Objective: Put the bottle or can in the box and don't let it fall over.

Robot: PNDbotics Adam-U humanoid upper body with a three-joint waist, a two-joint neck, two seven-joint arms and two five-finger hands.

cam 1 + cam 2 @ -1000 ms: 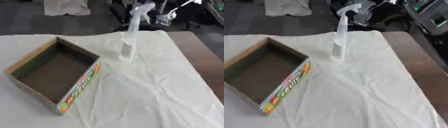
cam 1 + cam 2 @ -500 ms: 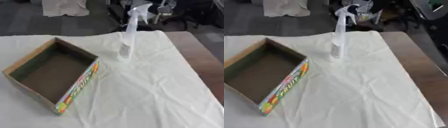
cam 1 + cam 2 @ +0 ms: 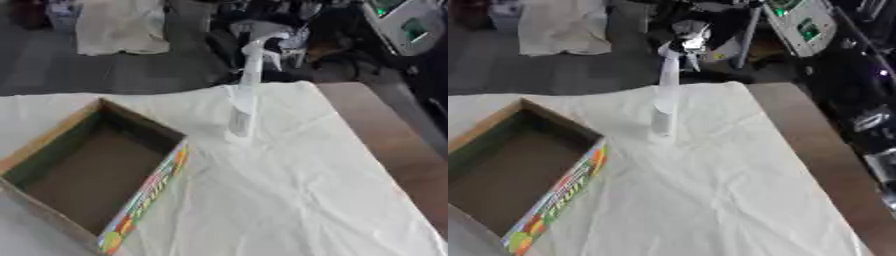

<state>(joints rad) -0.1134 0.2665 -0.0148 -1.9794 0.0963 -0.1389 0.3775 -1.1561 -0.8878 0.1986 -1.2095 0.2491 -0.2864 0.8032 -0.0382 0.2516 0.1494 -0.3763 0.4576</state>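
A tall white spray bottle (image 3: 244,102) stands upright on the white cloth, toward the far middle of the table, its trigger head (image 3: 265,44) at the top. To its left lies an open cardboard box (image 3: 84,167) with a colourful fruit print along its near right side (image 3: 149,192); the box holds nothing that I can see. Bottle and box stand apart, with a strip of cloth between them. My right gripper shows just behind the bottle's trigger head in both views.
A white cloth (image 3: 289,200) covers most of the table; bare brown tabletop (image 3: 385,135) shows along the right. Beyond the far edge are a dark floor, a pale draped cloth (image 3: 118,27) and dark equipment, and my right arm with its green-lit panel.
The whole picture has shifted, so the camera has moved. The bottle and box stay where they were on the cloth.
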